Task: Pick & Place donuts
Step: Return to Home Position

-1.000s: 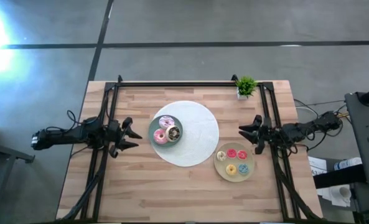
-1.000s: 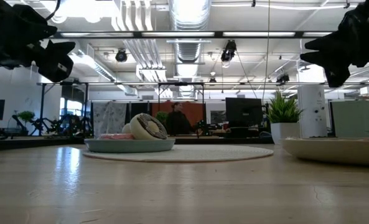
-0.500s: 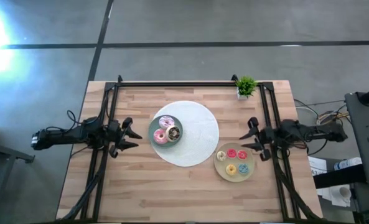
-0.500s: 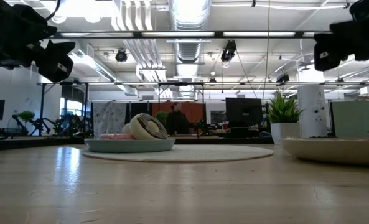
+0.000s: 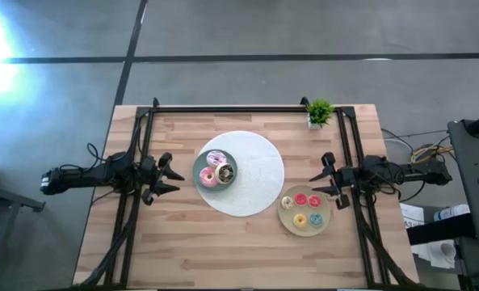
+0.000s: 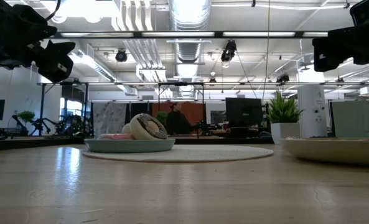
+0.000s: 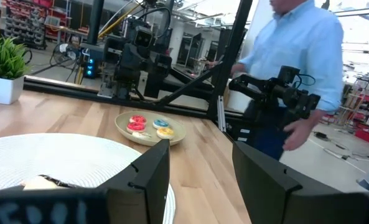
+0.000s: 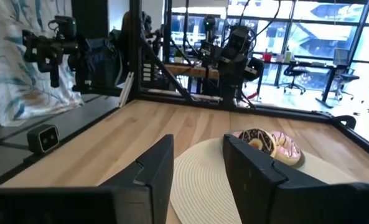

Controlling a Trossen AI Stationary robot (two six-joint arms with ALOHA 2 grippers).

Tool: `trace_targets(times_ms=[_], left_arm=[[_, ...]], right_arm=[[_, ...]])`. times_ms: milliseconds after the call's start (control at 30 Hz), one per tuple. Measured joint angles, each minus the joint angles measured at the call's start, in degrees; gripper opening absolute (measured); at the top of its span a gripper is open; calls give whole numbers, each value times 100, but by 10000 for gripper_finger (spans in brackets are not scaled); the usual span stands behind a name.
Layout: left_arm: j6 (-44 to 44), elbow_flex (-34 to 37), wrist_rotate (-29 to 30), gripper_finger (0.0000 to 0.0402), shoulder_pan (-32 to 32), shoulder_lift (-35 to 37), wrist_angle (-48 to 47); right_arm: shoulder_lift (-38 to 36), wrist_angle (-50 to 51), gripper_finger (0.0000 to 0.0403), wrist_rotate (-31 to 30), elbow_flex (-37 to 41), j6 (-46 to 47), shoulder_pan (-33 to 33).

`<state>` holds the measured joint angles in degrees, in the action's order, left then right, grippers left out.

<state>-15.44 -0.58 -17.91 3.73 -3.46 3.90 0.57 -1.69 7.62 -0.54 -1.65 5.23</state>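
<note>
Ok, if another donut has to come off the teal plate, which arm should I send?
Left, probably. The left gripper hangs open just beside the teal plate and its three donuts; the right gripper, also open, sits across the white mat, nearer the beige plate.

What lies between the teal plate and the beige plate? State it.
Only the bare white round mat, seen in the high view, fills the stretch from teal plate to beige plate.
</note>
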Motion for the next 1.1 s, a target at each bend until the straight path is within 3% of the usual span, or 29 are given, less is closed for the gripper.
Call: trace_targets(times_ms=[1100], left_arm=[[2, -2, 0, 149, 0, 0, -5]], right_arm=[[-4, -1, 129, -7, 0, 11, 0]])
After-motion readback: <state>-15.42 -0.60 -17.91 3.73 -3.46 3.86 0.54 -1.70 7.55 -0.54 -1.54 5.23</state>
